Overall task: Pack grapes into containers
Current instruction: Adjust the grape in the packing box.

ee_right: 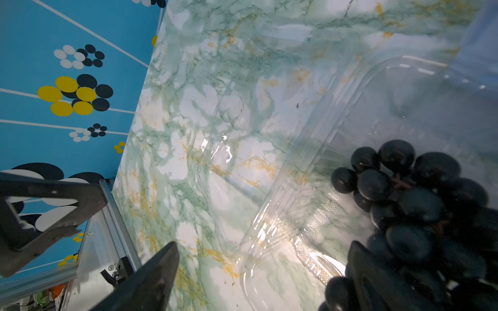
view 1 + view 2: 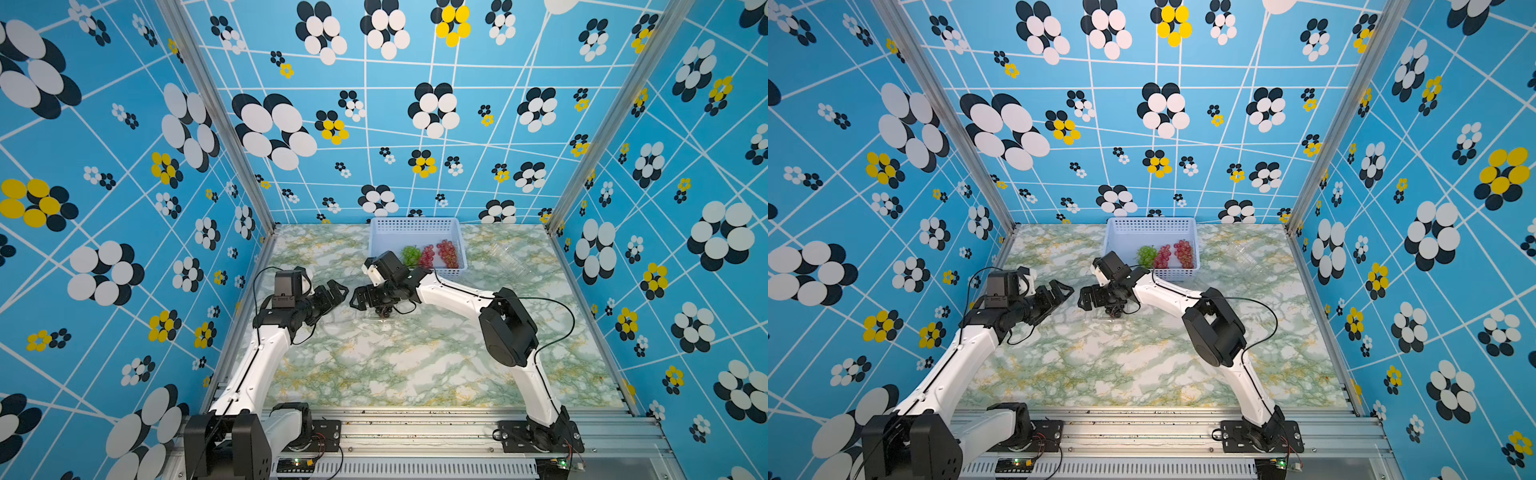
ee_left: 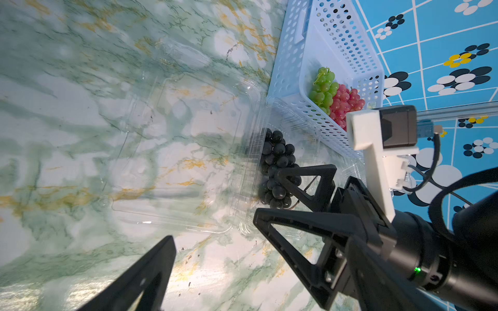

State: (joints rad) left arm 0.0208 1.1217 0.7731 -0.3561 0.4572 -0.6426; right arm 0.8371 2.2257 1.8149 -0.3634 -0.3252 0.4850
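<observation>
A dark purple-black bunch of grapes (image 3: 277,167) lies in the tray of a clear clamshell container (image 3: 175,150) whose lid lies flat on the marble table. In both top views the bunch (image 2: 384,311) (image 2: 1115,311) shows under my right wrist. My right gripper (image 1: 261,258) (image 2: 358,300) stands open over the tray's edge, one finger (image 1: 377,280) against the bunch, gripping nothing. My left gripper (image 2: 334,293) (image 3: 237,258) is open and empty, facing the right one over the lid. A green bunch (image 2: 410,254) and two red-pink bunches (image 2: 427,255) (image 2: 449,252) lie in the basket.
The light-blue perforated basket (image 2: 415,226) stands at the back middle of the table, close behind the open container. More clear containers (image 2: 509,257) sit at the back right. Patterned walls close in the left, right and back sides.
</observation>
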